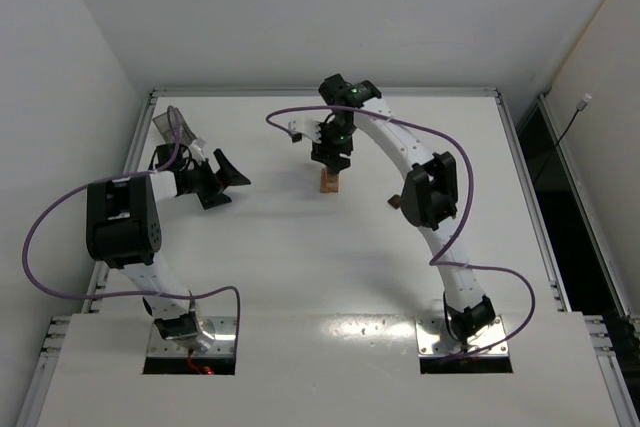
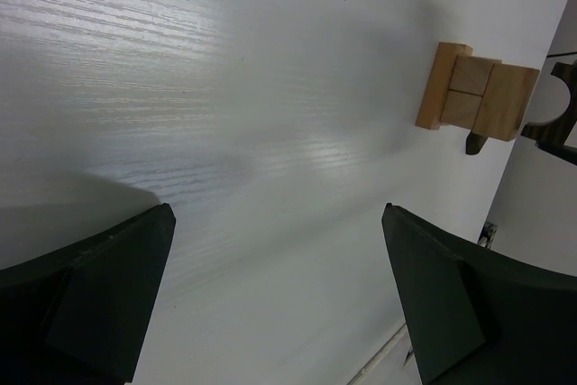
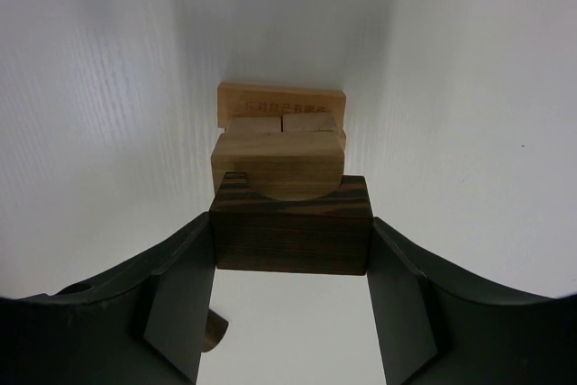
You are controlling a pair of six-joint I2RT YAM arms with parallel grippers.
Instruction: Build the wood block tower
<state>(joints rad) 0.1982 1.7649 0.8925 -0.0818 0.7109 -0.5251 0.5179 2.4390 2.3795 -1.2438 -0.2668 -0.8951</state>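
Tower (image 3: 278,155) partly behind dark arch (image 3: 293,239)

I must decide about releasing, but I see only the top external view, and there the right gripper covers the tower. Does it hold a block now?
Observer: Yes. In the right wrist view the right gripper is shut on the dark arch.
Operator: How many layers stand below it?
Observer: Three, in the left wrist view: a thin slab, two cubes side by side, one wider block.
Operator: And the other arm?
Observer: The left gripper is open, only bare table between its fingers.
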